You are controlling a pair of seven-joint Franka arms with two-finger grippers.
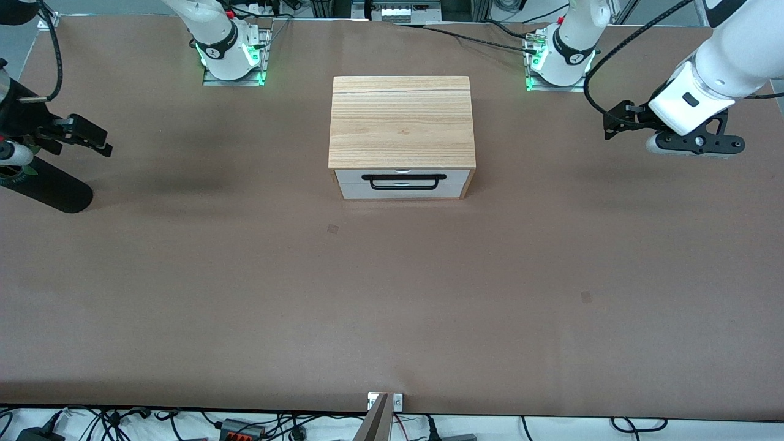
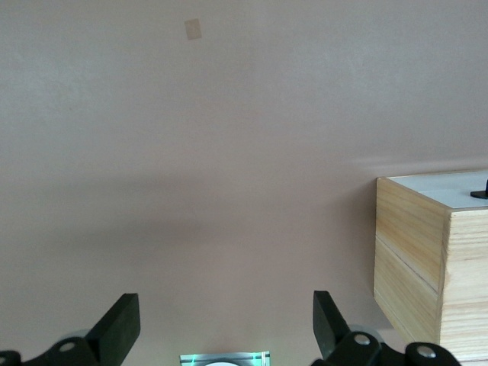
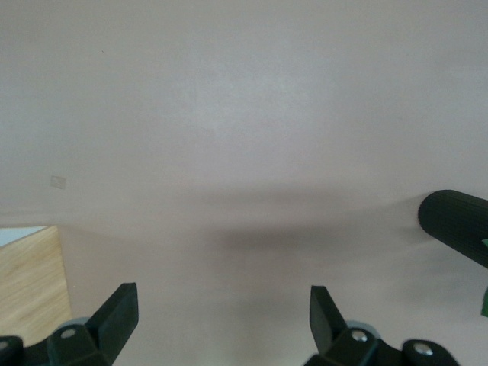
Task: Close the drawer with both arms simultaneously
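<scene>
The light-wood cabinet [image 1: 401,119] stands mid-table. Its drawer [image 1: 401,185] has a white front and a black bar handle [image 1: 404,182], and the front sits about flush with the cabinet's frame. My left gripper [image 1: 607,124] hangs open and empty above the table toward the left arm's end, apart from the cabinet. In the left wrist view [image 2: 226,316] the cabinet's side [image 2: 415,259] and the white front [image 2: 450,187] show off to one side. My right gripper [image 1: 105,142] hangs open and empty toward the right arm's end. The right wrist view [image 3: 223,313] shows a cabinet corner [image 3: 27,282].
A black ribbed cylinder [image 1: 49,187] stands upright by the right gripper at the table's edge and also shows in the right wrist view [image 3: 457,225]. The arm bases [image 1: 229,52] [image 1: 563,55] stand farther from the front camera than the cabinet. Brown tabletop [image 1: 392,294] stretches around.
</scene>
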